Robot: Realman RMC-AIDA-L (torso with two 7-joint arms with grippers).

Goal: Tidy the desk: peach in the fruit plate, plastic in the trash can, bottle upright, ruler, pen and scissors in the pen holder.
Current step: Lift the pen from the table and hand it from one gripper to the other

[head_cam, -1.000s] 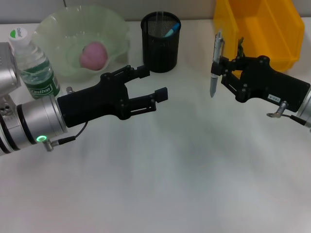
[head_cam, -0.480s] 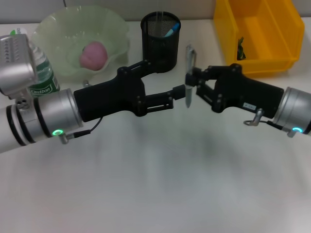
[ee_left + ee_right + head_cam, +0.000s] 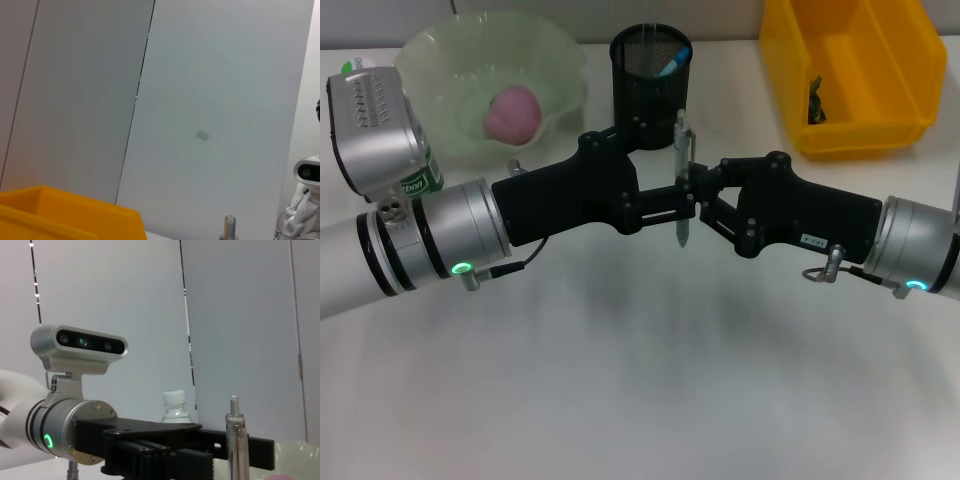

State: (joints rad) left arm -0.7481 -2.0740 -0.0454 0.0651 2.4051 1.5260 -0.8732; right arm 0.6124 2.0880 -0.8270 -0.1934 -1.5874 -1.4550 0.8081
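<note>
Fruit plate [image 3: 440,60]: far left on my desk, peach [image 3: 512,112] inside.
Trash can [image 3: 860,75]: yellow, far right.
My left gripper [image 3: 682,205]: fingers apart around the pen.
My right gripper [image 3: 700,192]: clamped on the pen.
Pen holder [image 3: 650,85]: just behind both grippers.
Pen [image 3: 682,178]: upright between my grippers, above the desk.

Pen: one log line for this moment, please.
pen upright, mid-air before holder | right gripper shut on pen | left gripper at pen, grip unclear | peach in plate
</note>
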